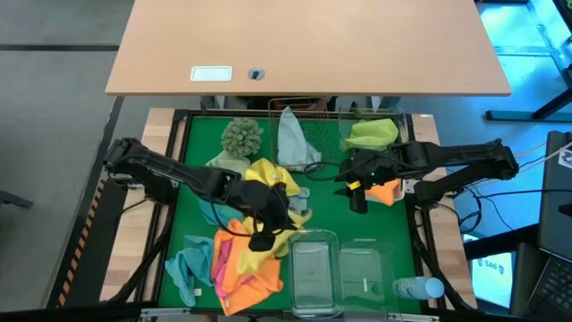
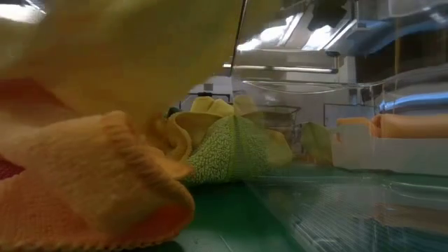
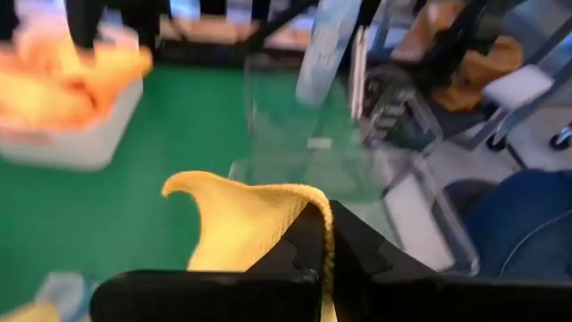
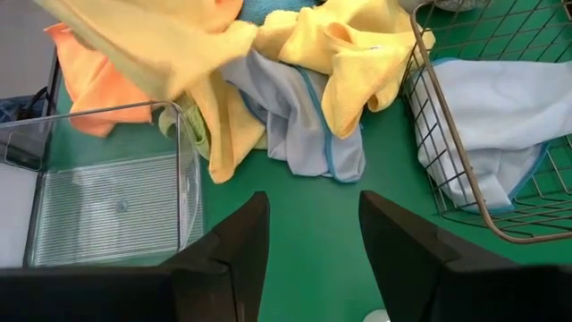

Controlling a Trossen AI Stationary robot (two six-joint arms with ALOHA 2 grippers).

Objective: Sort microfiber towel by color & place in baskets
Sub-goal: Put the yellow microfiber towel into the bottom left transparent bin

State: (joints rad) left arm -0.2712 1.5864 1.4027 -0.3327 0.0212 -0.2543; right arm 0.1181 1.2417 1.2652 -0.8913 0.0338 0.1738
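My left gripper [image 1: 262, 217] is over the middle of the green mat, shut on a yellow towel [image 3: 239, 224]. A heap of yellow, orange, pink and teal towels [image 1: 239, 261] lies on the mat at the near left. My right gripper [image 4: 308, 240] hangs open over bare mat, beside a white tray holding an orange towel [image 1: 385, 190]. A lime green towel [image 1: 371, 134] lies in a clear tub. A pale grey-blue towel [image 1: 291, 134] sits in the copper wire basket [image 4: 447, 116]. Two clear tubs [image 1: 313, 268] stand at the near edge. My left gripper pinches the yellow towel between its two shut fingers at a hemmed edge [image 3: 327, 225]. The cloth bulges out ahead of the fingers in a loose fold [image 3: 206, 192]. How much of the towel lies on the heap below cannot be told.
A shaggy sage-green ball [image 1: 241, 136] sits at the far left of the mat. A clear bottle with a blue cap [image 1: 420, 288] lies at the near right corner. A loose grey-blue towel [image 4: 304, 125] and yellow towels [image 4: 357, 54] lie between the basket and a tub [image 4: 107, 197].
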